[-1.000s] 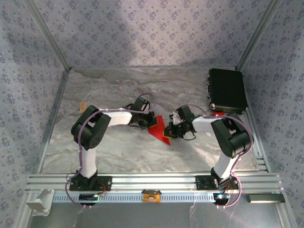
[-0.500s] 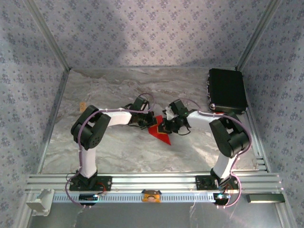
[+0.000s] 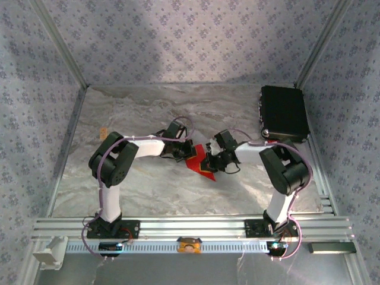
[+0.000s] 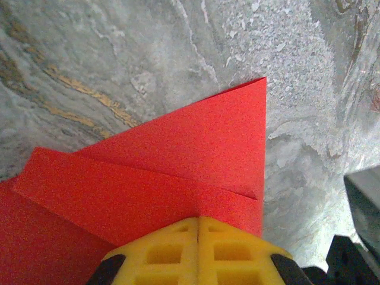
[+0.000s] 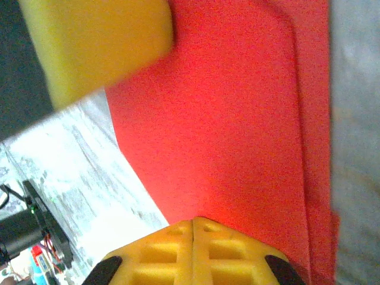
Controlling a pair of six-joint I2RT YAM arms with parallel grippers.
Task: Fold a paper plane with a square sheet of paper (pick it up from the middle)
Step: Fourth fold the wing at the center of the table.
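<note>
Both arms reach inward, low; left gripper [image 4: 198, 221], right gripper [image 5: 194, 222] closed, seemingly pressing red sheet [image 4: 196, 148].

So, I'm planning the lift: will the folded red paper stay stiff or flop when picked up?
Probably floppy: the red paper looks thin, lying flat on the table. Its overlapping folds may stiffen it somewhat. Likely light, so pushing could slide it.

Open marble along the table's [image 3: 148, 190] near and far edges; black case [image 3: 284, 113] crowding the far right corner.
</note>
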